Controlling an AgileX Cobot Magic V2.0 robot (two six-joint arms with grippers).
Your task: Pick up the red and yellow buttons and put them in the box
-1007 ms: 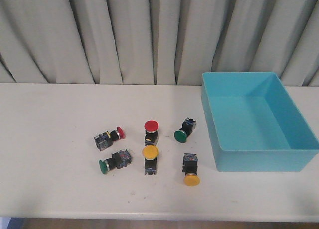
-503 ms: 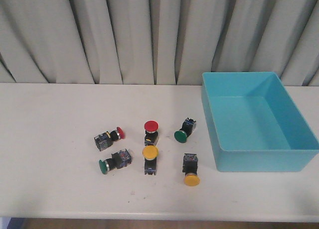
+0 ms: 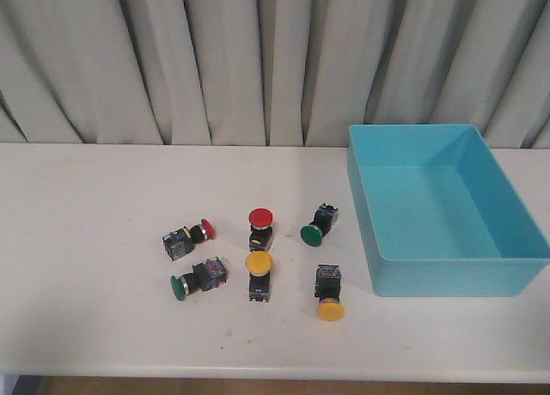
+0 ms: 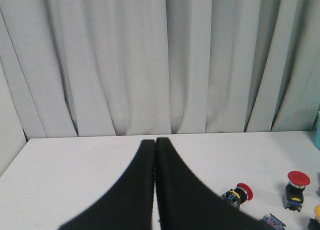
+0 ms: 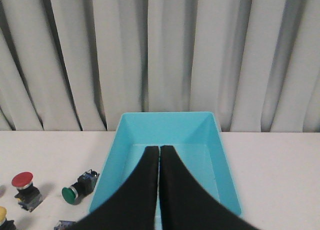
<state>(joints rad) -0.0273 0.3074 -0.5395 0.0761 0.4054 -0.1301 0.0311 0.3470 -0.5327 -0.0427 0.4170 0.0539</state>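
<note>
White table (image 3: 86, 240) unchanged — buttons and box (image 3: 443, 279) unmoved; left claw (image 4: 154, 142) and right claw (image 5: 159, 150) pressed closed, empty.

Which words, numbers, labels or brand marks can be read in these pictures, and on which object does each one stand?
None can be read.
The box has plain walls with no print.
The red and yellow buttons and the green buttons show plain caps; any marks on their black bodies are too small and blurred to read.
The curtain and table carry no text.
</note>
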